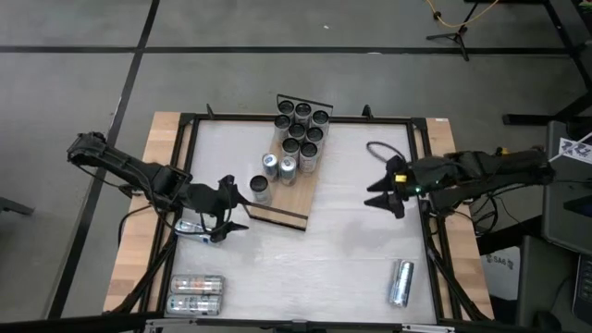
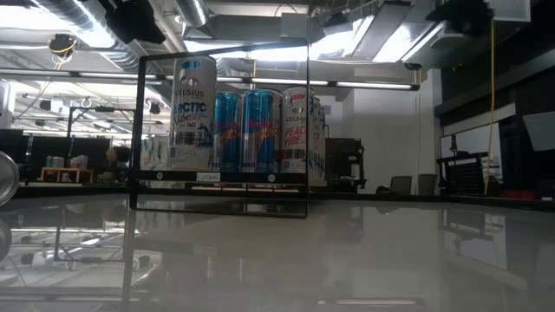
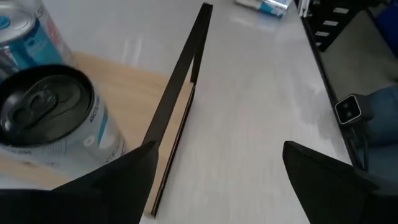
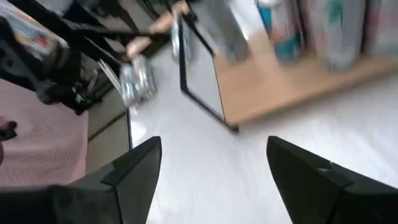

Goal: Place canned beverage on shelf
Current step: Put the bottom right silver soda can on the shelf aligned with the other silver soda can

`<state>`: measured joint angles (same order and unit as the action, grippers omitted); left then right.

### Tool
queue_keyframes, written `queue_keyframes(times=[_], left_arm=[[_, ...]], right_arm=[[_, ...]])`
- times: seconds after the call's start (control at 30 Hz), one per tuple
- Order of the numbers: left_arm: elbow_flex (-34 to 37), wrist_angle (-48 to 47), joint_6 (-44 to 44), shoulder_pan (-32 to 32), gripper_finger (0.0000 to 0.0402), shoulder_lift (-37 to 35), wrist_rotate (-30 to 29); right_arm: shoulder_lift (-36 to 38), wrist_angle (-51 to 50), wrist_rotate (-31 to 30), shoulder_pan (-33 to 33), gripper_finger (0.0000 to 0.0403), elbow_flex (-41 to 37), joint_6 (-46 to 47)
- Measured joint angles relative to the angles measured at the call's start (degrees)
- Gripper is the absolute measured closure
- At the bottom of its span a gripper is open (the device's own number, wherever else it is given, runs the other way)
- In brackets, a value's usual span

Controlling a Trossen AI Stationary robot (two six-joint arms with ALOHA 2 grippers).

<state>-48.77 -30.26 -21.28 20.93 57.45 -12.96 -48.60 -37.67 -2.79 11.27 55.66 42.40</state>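
The shelf (image 1: 294, 185), a light-wood board with a black wire rail at each short end, lies slantwise on the white table. Several cans (image 1: 301, 128) stand packed at its far end. Two more cans (image 1: 279, 166) stand mid-board, and one can (image 1: 261, 190) stands by the near rail. That near can (image 3: 50, 112) stands upright on the board just beyond my left gripper (image 3: 217, 180). My left gripper (image 1: 237, 205) is open beside the shelf's near left corner with nothing between its fingers. My right gripper (image 1: 377, 194) is open over the table to the right of the shelf (image 4: 292, 81).
A can (image 1: 400, 282) lies on its side near the table's front right. Two or three cans (image 1: 196, 294) lie at the front left corner, and another one (image 1: 190, 227) lies just behind my left gripper. A bare white tabletop (image 1: 351, 240) spreads between the shelf and the front edge.
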Motion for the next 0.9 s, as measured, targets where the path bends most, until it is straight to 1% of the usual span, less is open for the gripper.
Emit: queue_keyframes(times=[0.1,0.2,0.33,0.43,0.7,0.9], left_arm=[[-0.02,1.37,0.9,0.0,0.0065,0.0,-0.01],[0.0,1.47,0.9,0.0,0.0065,0.02,-0.01],[-0.02,1.47,0.9,0.0,0.0065,0.02,-0.01],[-0.02,1.49,0.9,-0.02,0.0065,0.02,0.31],[-0.02,1.49,0.88,0.0,0.0065,0.02,0.38],[-0.02,1.47,0.88,-0.01,0.0065,0.02,0.38]], right_arm=[[-2.54,-5.01,-2.1,4.35,0.0118,2.27,6.79],[-5.26,-9.58,-2.23,8.52,0.0118,3.76,15.09],[-9.01,-12.1,-2.13,13.69,0.0118,4.08,25.42],[-11.39,-12.74,-1.07,16.96,0.0118,4.08,31.16],[-15.31,-13.57,0.39,23.87,0.0118,4.08,41.49],[-17.0,-13.57,0.42,27.82,0.0118,4.08,46.17]])
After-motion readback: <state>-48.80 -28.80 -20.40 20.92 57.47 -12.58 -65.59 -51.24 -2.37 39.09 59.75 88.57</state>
